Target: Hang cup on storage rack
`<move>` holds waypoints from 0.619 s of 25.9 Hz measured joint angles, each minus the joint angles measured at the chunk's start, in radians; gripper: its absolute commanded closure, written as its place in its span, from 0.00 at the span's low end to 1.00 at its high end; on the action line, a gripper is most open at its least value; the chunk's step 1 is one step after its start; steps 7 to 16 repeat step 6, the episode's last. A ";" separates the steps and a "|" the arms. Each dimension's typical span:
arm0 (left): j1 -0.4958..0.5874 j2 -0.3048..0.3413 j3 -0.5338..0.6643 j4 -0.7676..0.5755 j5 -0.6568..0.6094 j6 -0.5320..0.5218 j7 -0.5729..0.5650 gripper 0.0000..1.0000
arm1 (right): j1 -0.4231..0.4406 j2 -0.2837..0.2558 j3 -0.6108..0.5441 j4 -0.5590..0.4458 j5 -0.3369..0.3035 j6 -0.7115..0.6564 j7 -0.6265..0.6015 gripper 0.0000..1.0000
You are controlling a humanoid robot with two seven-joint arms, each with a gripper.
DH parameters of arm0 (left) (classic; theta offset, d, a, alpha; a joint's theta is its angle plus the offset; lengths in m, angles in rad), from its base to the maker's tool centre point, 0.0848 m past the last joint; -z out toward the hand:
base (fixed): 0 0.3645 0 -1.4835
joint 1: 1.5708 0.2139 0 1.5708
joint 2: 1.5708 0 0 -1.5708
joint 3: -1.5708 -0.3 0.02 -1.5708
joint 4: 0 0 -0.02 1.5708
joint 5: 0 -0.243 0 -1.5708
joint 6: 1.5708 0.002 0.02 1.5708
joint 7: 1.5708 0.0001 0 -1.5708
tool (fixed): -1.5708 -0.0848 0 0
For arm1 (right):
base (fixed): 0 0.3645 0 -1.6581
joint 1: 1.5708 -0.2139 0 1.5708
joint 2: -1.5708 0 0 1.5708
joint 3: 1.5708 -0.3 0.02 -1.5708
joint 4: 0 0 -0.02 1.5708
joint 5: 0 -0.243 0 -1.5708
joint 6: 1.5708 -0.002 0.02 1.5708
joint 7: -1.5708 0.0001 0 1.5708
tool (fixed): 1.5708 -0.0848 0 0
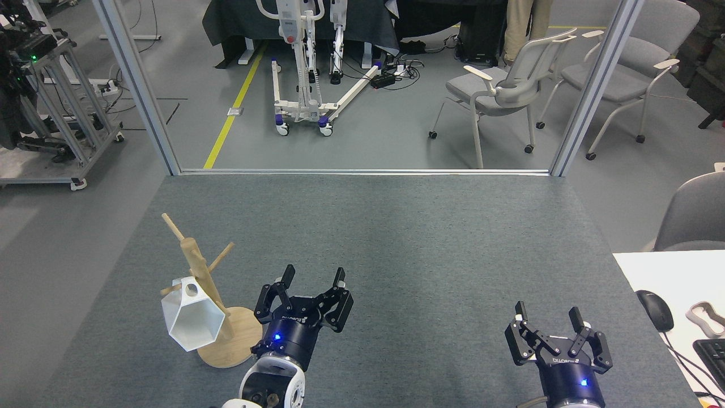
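The white faceted cup (193, 318) hangs by its holed tab on a lower peg of the light wooden storage rack (204, 283), mouth tilted down toward me. The rack's round base (238, 343) rests on the grey mat at front left. My left gripper (314, 276) is open and empty, just right of the rack's base and apart from the cup. At the front right my right gripper (547, 313) is open with nothing between its fingers.
The grey mat (396, 238) ends at a metal frame edge at the back. A white desk (668, 272) with a black mouse (654, 310) and keyboard corner adjoins on the right. Chairs and a wheeled lift stand on the floor beyond.
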 measured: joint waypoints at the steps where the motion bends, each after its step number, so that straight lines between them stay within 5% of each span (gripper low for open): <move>1: -0.004 0.004 0.001 -0.001 -0.005 0.001 0.000 0.00 | -0.001 0.000 0.000 0.000 -0.005 0.000 -0.002 0.00; 16: -0.019 0.023 0.004 -0.001 -0.018 0.005 -0.008 0.00 | -0.002 -0.001 0.011 0.000 -0.018 0.000 -0.005 0.00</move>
